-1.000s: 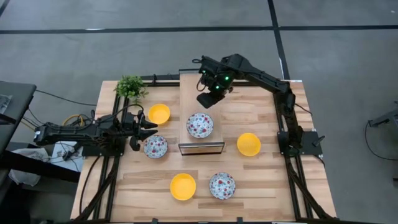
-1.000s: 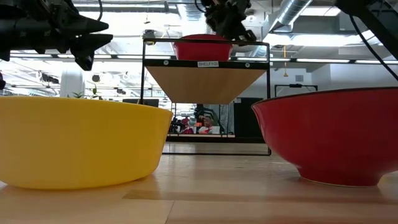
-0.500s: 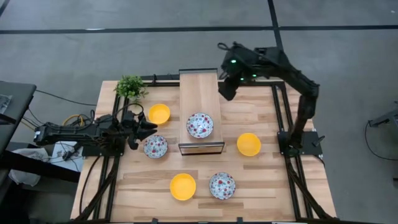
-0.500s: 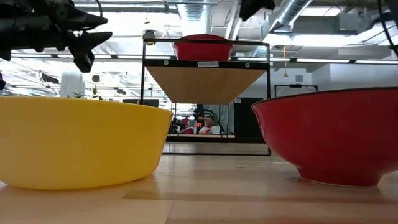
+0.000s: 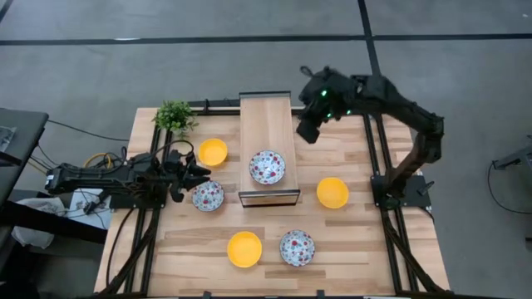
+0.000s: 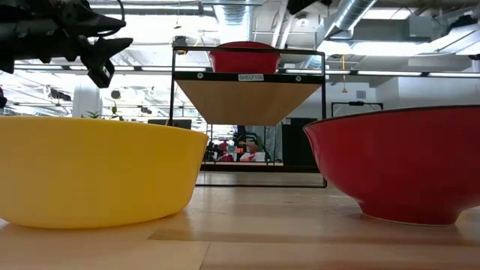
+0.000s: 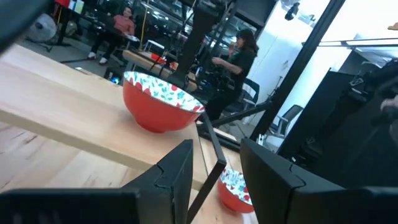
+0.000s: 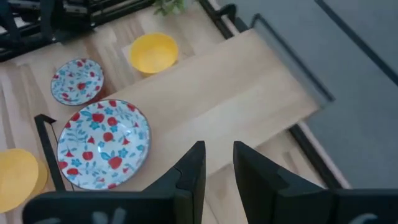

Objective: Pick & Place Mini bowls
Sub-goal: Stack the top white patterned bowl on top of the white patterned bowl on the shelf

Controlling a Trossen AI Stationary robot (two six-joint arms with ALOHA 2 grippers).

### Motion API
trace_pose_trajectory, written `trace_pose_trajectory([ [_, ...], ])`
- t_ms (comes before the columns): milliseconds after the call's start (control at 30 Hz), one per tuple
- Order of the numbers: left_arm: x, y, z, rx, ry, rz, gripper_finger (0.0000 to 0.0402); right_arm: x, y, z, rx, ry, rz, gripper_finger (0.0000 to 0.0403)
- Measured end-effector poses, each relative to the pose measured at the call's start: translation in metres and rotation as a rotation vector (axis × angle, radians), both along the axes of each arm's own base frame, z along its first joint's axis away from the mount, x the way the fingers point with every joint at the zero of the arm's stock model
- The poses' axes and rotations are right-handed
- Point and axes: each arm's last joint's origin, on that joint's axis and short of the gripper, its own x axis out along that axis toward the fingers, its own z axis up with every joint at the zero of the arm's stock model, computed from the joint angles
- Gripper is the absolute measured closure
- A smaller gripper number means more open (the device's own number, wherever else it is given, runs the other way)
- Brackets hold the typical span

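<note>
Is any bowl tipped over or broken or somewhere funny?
No, nothing stands out. All six bowls sit upright and whole. One floral bowl sits up on the wooden shelf; the others are spread on the table, apart from each other. Nothing is spilled.

A small green potted plant [image 5: 174, 116] stands at a far corner of the light wooden table [image 5: 357, 232], a raised light-wood shelf on a black metal frame [image 5: 268, 124] sits mid-table, and people [image 7: 239, 59] are visible in the room beyond.
</note>
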Motion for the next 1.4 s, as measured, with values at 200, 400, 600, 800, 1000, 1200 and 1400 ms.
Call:
trace_pose_trajectory([
  [200,-0.001,0.000,0.016,0.071,-0.044,0.009,0.0270,-0.004,0.011,-0.049,0.042,-0.069,-0.026,0.0330],
  [400,-0.002,0.000,0.022,0.098,0.025,0.012,0.0270,-0.035,0.025,-0.077,0.082,-0.179,-0.046,0.0330],
  [600,-0.004,0.000,0.032,0.097,0.086,0.010,0.0270,-0.073,0.039,-0.090,0.084,-0.328,-0.025,0.0330],
  [800,-0.008,0.000,0.052,0.096,0.158,0.007,0.0270,-0.104,0.050,-0.102,0.073,-0.512,0.012,0.0330],
  [1000,-0.001,0.000,0.078,0.108,0.286,0.001,0.0270,-0.127,0.054,-0.121,0.060,-0.678,0.035,0.0330],
  [1200,0.012,0.000,0.103,0.124,0.434,-0.010,0.0270,-0.143,0.056,-0.144,0.046,-0.815,0.044,0.0330],
  [1400,0.021,0.000,0.116,0.099,0.593,-0.016,0.0270,-0.156,0.057,-0.163,0.021,-0.969,0.061,0.0330],
])
